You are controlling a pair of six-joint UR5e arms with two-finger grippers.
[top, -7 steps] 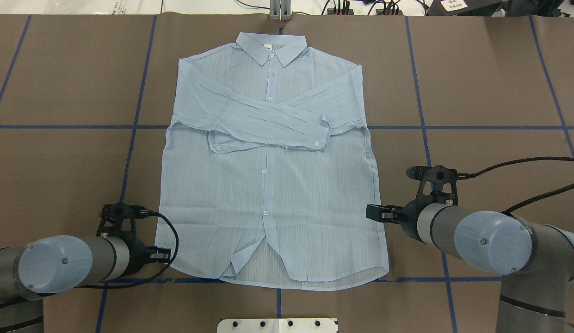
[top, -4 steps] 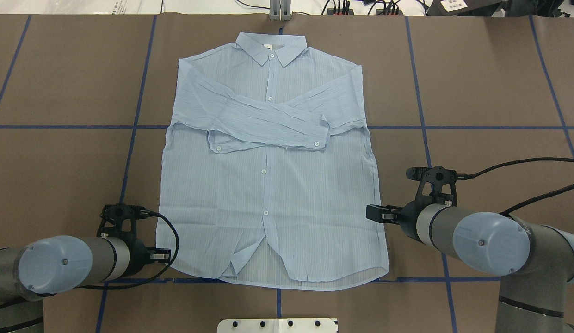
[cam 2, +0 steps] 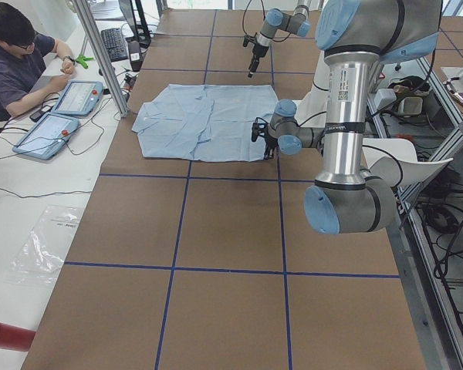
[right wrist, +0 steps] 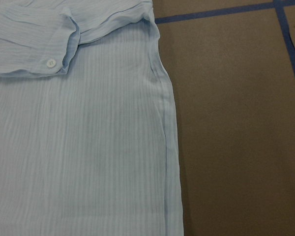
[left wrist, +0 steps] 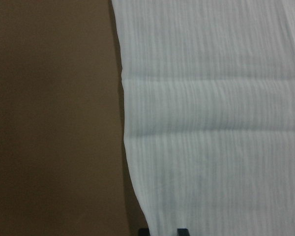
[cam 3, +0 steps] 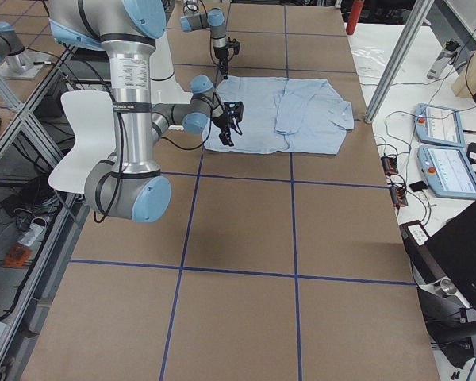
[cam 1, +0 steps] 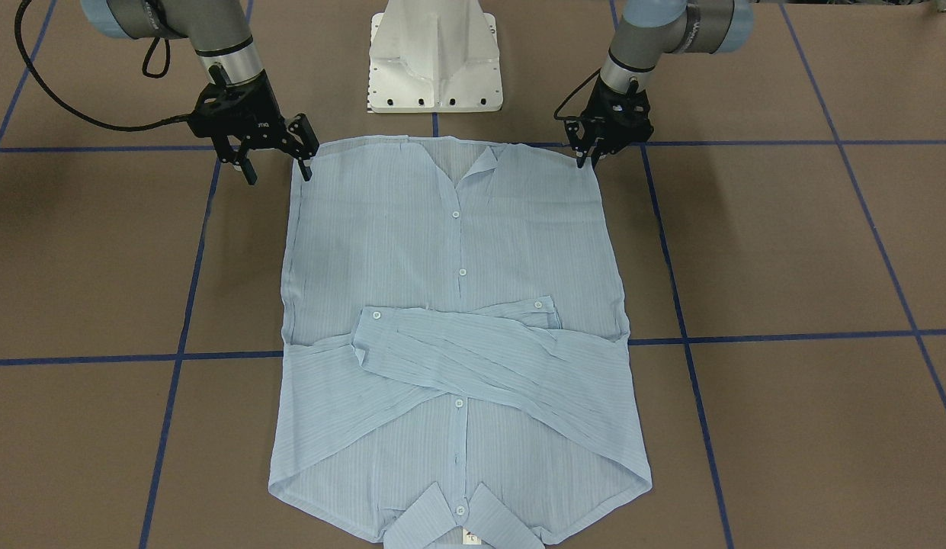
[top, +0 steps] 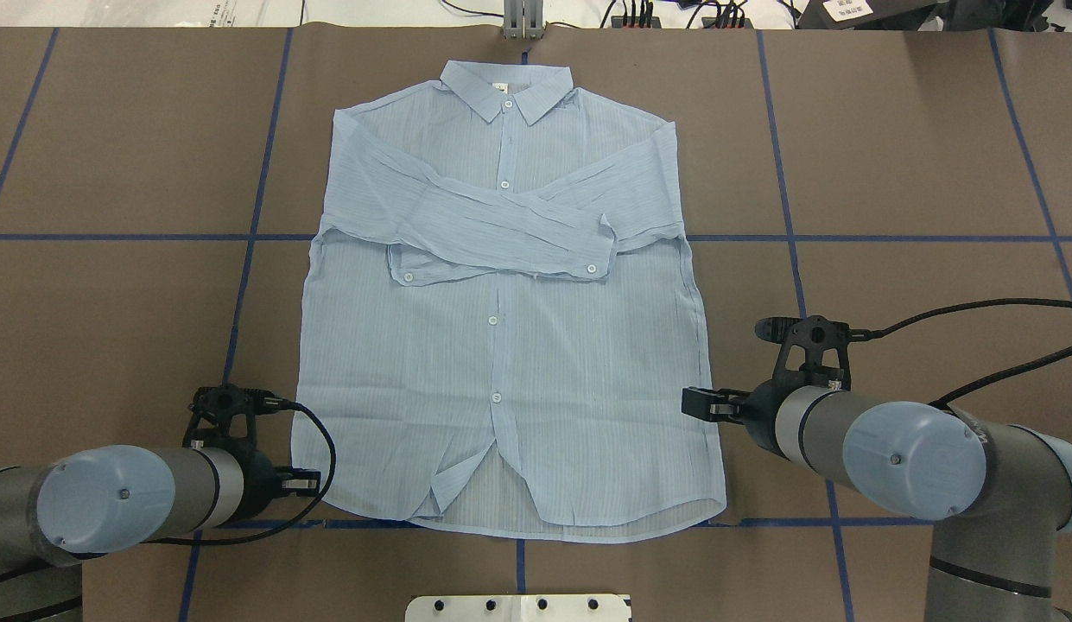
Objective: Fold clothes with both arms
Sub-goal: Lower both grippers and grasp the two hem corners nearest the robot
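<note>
Shirt (top: 501, 363), pale blue, lay flat and button side up on the brown tabletop (top: 916, 173). Its collar pointed away from the robot, its hem toward it, and both sleeves were crossed over the chest. The right gripper (cam 1: 277, 169) stood near the hem corner on its own side, jaws spread wide (one finger at the cloth's edge, the other out over bare tabletop). The left gripper (cam 1: 588, 158) stood at the opposite hem corner, jaws only narrowly parted. Its wrist view showed two fingertips (left wrist: 183, 230) over the shirt's side edge, with cloth visible between them.
</note>
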